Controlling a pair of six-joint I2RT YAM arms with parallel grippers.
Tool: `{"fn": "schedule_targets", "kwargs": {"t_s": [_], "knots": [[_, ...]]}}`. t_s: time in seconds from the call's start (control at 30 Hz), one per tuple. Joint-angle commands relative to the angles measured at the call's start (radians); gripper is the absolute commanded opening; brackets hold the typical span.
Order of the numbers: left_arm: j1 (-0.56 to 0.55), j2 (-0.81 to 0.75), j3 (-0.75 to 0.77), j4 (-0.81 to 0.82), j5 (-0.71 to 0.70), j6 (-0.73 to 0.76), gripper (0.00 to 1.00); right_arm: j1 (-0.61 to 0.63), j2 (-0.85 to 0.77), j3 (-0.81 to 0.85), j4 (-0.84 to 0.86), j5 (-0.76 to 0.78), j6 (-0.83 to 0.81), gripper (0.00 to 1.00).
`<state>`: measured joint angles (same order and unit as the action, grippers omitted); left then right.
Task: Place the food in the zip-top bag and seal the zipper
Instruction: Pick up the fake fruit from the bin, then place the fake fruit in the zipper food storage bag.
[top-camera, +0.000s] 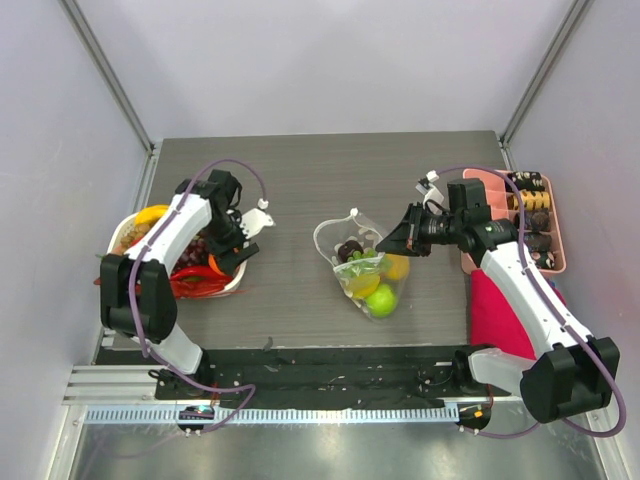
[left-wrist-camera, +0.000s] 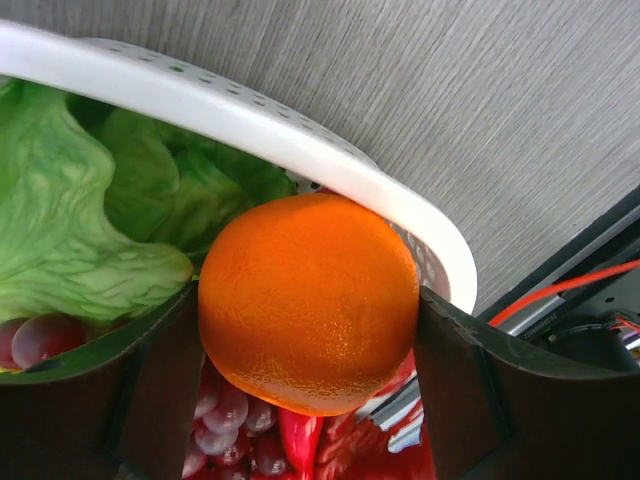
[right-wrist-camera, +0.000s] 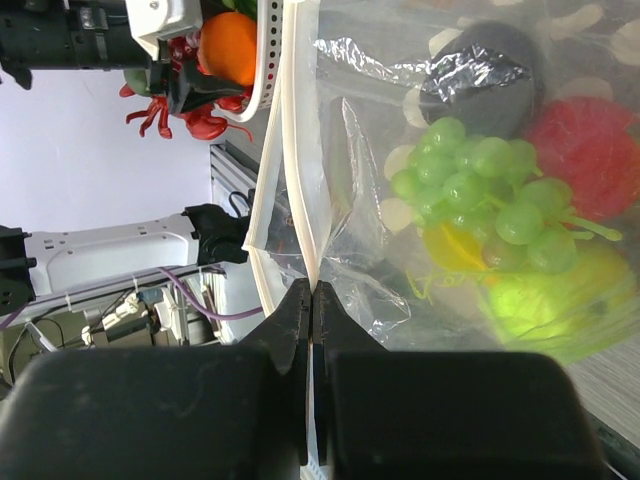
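Presently the left gripper (left-wrist-camera: 308, 330) hangs over the near right corner of the white perforated basket (left-wrist-camera: 250, 110) at the left of the table (top-camera: 300, 180). Its two fingers stand one on each side of an orange (left-wrist-camera: 310, 300), and both look pressed against the peel. The orange lies against the basket's rim. A green lettuce leaf (left-wrist-camera: 80, 200) is to one side of it, with red grapes (left-wrist-camera: 40, 335) and a red pepper (left-wrist-camera: 300, 440) below.

The zip-top bag (top-camera: 365, 270) lies near the middle of the table, well apart from the basket. Inside it are green grapes (right-wrist-camera: 470, 190), a red fruit (right-wrist-camera: 585, 155), a dark round piece (right-wrist-camera: 490, 70), a yellow fruit (right-wrist-camera: 450, 245) and, at the near end, a green apple (top-camera: 381, 299).

The right gripper (right-wrist-camera: 312, 300) reaches in from the right. Its fingers are pressed together on the bag's far right edge, pinching the plastic at the zipper (right-wrist-camera: 290, 180), whose two strips stand parted, so the mouth gapes. Behind that arm, a pink tray (top-camera: 560, 235) of snack pieces sits at the table's right edge, with a red cloth (top-camera: 495, 315) just nearer.
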<state>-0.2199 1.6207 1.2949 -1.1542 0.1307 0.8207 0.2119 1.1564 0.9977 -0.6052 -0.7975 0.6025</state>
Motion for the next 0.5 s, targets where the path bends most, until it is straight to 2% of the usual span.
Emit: {"fn": "schedule_targets", "kwargs": {"t_s": [0.0, 0.13, 0.27, 0.33, 0.47], "knots": [[-0.004, -0.045, 0.105, -0.077, 0.015, 0.001, 0.67, -0.005, 0.002, 0.032, 0.002, 0.003, -0.018, 0.01], [-0.004, -0.103, 0.209, -0.165, 0.072, -0.021, 0.63, -0.005, 0.005, 0.028, 0.002, 0.000, -0.021, 0.01], [-0.030, -0.107, 0.369, -0.214, 0.248, -0.148, 0.60, -0.005, 0.003, 0.027, 0.002, -0.002, -0.021, 0.01], [-0.059, -0.094, 0.446, -0.205, 0.306, -0.215, 0.58, -0.005, 0.005, 0.032, 0.001, -0.005, -0.023, 0.01], [-0.188, -0.074, 0.495, -0.099, 0.403, -0.392, 0.58, -0.005, -0.003, 0.044, -0.008, -0.017, -0.027, 0.01]]}}
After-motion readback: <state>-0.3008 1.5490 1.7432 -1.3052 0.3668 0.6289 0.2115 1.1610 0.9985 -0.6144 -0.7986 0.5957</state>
